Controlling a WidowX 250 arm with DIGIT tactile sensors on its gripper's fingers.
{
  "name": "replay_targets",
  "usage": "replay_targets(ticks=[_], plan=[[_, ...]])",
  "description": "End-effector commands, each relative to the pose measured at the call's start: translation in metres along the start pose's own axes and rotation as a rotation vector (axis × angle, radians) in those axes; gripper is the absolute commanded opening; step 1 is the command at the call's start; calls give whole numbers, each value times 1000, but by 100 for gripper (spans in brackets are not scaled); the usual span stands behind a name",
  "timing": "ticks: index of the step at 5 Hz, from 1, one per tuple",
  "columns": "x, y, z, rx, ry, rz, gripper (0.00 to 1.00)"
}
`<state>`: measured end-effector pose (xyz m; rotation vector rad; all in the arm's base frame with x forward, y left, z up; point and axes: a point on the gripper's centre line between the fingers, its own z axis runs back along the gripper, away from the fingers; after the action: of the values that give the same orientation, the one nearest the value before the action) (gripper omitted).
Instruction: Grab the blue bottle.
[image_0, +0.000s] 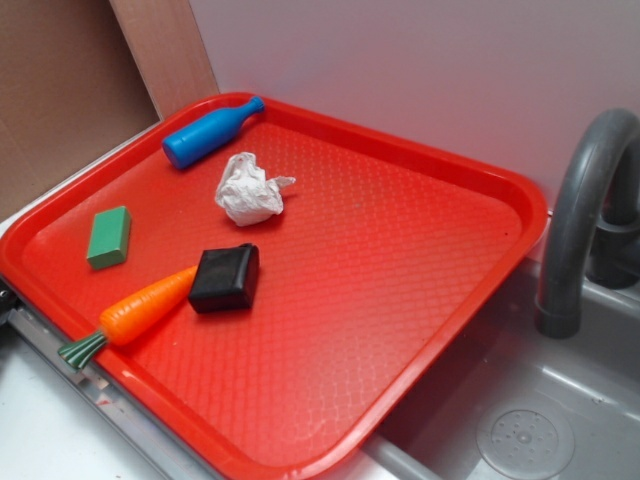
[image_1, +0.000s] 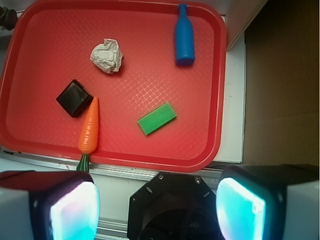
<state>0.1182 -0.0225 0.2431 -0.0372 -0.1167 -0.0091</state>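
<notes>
Gripper (image_1: 157, 200) (jaws wide apart) above red tray (image_1: 210, 100): one blue bottle (image_1: 184, 37), one carrot (image_1: 89, 127).

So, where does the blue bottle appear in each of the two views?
Exterior: blue bottle lies at the tray's far left corner, neck pointing right.
Wrist: blue bottle lies at upper right, neck pointing up.
Shared landmark: the crumpled paper lies close beside it in both views.

A solid blue is shown by the bottle (image_0: 211, 133), red with a diamond texture by the tray (image_0: 400, 250), orange by the carrot (image_0: 145, 306), green by the block (image_0: 109, 237).
</notes>
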Motion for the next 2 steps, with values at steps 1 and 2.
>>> replay_targets(ticks=[1,2], plan=[[0,0,0,0,0,0,100],[28,-4,-8,-23,-41,72,100]])
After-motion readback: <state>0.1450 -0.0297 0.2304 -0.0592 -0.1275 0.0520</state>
